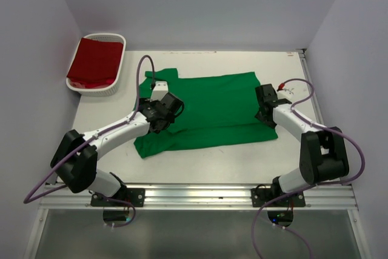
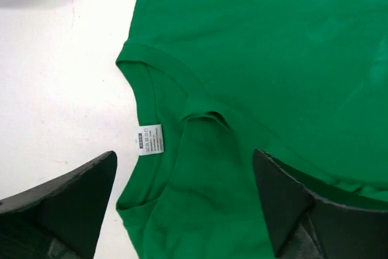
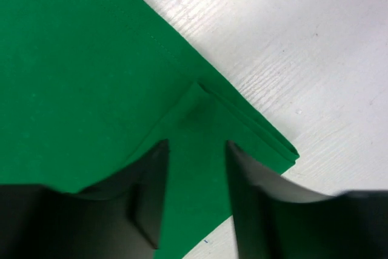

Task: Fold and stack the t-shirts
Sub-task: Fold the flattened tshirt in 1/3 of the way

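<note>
While the green t-shirt [image 1: 212, 104] lies on the tabletop [image 1: 291, 156], left fingers [image 2: 73, 204] stand apart over its collar. Right fingers [image 3: 145, 210] — apart too — sit over its folded corner.

A green t-shirt [image 1: 212, 107] lies spread flat across the middle of the white table [image 1: 200, 165], its length running from 9 to 3 o'clock, with a crease line near its 6 o'clock edge. The left end effector [image 1: 163, 110] hangs over the shirt's 9 o'clock end, the right end effector [image 1: 265, 106] over its 3 o'clock edge. In the table's 10 o'clock corner stands a white slatted basket [image 1: 115, 89] with a red t-shirt [image 1: 94, 62] lying inside
</note>
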{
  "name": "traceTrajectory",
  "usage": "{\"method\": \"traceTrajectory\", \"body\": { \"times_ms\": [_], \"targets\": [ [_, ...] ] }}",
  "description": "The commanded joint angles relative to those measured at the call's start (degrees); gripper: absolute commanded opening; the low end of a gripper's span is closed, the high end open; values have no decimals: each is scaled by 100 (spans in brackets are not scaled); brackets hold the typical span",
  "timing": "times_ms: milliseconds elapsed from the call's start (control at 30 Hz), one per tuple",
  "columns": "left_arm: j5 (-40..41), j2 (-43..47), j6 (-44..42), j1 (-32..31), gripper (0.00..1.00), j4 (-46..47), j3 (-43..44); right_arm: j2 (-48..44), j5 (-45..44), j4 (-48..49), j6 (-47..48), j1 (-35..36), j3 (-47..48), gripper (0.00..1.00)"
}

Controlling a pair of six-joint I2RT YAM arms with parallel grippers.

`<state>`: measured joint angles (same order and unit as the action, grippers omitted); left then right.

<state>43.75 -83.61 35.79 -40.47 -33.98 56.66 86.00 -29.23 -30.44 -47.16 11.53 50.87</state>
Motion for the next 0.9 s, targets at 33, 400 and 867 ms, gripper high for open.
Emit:
{"method": "traceTrajectory", "body": {
  "times_ms": [33, 400, 867],
  "targets": [
    [248, 265, 104, 57, 100, 242, 20, -232, 23, 388, 233, -28, 134, 58],
    [-366, 627, 103, 48, 98, 409, -146, -1665, 356, 811, 980, -28, -42, 37],
    [-1219, -382, 1228, 83, 0, 902, -481, -1428, 1526, 864, 1165, -10, -394, 0]
  ]
}}
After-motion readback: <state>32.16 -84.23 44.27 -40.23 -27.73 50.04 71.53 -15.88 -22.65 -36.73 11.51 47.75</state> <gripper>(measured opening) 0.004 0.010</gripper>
